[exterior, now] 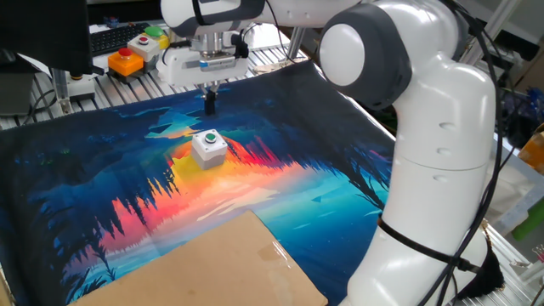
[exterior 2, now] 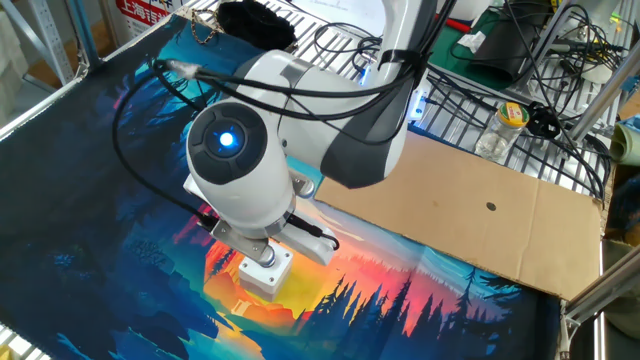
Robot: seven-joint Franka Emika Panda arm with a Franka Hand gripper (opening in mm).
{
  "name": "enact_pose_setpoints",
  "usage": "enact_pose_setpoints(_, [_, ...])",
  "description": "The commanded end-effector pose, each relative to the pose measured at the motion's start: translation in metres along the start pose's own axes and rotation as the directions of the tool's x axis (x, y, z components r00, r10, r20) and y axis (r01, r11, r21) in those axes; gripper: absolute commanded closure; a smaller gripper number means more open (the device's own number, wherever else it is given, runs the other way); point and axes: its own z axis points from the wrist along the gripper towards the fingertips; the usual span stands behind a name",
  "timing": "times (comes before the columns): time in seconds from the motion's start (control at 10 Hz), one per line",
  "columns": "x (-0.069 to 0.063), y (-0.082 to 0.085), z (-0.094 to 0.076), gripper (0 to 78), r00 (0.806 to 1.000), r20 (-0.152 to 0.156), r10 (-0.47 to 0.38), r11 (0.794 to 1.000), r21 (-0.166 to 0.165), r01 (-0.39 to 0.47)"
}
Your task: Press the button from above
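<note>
The small white-grey box point(exterior: 209, 150) with the round green button point(exterior: 209, 138) on top stands on the colourful forest-print mat point(exterior: 102, 170), near its middle. My gripper point(exterior: 209, 104) points down at a tilt, above the button and slightly behind it, with clear air between them. Its dark fingertips appear pressed together and hold nothing. In the other fixed view the arm's wrist covers the gripper and the green button. Most of the box point(exterior 2: 268, 275) shows beside it.
An orange-yellow box with a red button point(exterior: 126, 61) and a grey box with green and red buttons point(exterior: 151, 40) sit beyond the mat's far edge. A cardboard sheet point(exterior: 212, 263) covers the mat's near part, and it also shows in the other fixed view point(exterior 2: 480, 215). Cables point(exterior 2: 540, 60) lie beyond it.
</note>
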Motion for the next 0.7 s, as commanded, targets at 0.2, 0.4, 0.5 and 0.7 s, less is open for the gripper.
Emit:
enact_pose_setpoints(0.2, [-0.005,0.0,0.01,77.6,1.0,0.002,-0.011,1.0,0.003,0.011])
enact_pose_setpoints(0.4, [-0.007,0.0,0.015,77.6,1.0,0.004,-0.015,1.0,0.004,0.015])
enact_pose_setpoints(0.5, [-0.007,0.0,0.017,77.6,1.0,0.004,-0.016,1.0,0.004,0.016])
enact_pose_setpoints(0.7, [-0.008,0.0,0.019,77.6,1.0,0.006,-0.02,1.0,0.015,0.02])
